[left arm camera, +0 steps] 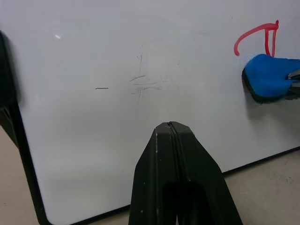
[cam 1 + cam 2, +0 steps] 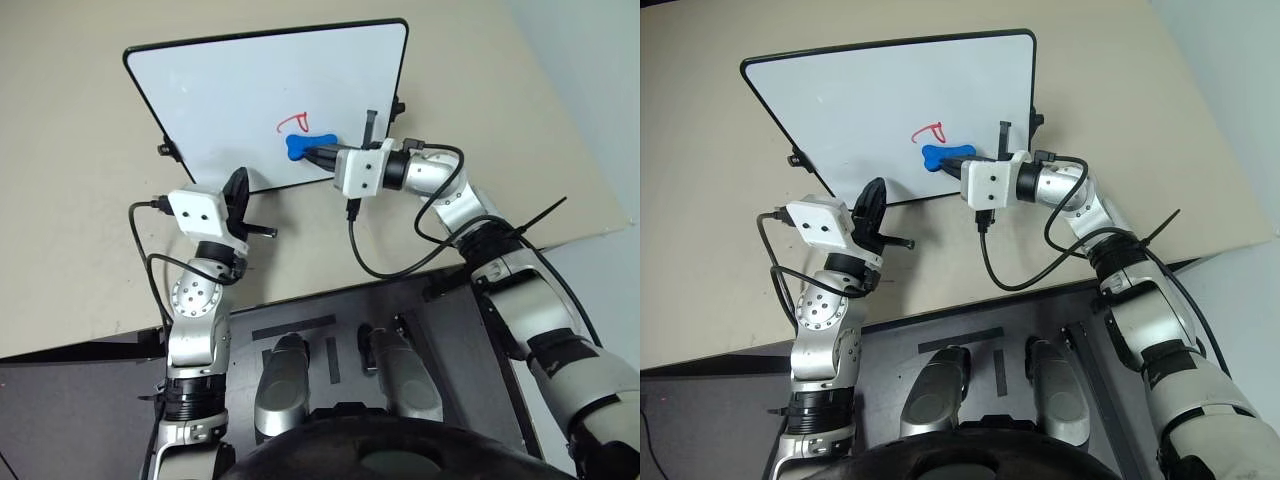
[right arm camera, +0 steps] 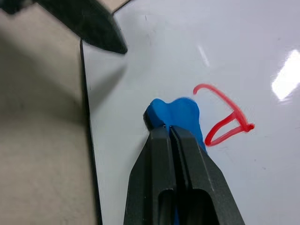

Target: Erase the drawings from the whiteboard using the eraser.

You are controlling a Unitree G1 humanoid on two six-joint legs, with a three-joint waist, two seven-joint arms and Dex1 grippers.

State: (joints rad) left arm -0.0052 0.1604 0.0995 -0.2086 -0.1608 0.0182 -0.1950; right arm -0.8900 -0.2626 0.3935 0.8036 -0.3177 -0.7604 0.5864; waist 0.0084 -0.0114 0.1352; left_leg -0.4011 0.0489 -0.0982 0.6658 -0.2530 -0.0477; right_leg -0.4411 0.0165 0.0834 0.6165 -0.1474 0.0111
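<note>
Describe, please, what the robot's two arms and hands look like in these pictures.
Both arms are silver-grey metal segments with black joints. Each wrist carries a white box with small dark dots, from which a loose black cable loops back. The left hand and right hand each have two black, tapering fingers.

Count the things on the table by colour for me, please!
White: 1, the whiteboard
Red: 1, the drawing
Blue: 1, the eraser, held in the right gripper
Total: 3

1 whiteboard (image 2: 230,90), 1 red drawing (image 2: 293,123), 1 blue eraser (image 2: 306,146), 2 robot hands: left hand (image 2: 236,192) & right hand (image 2: 322,156).
</note>
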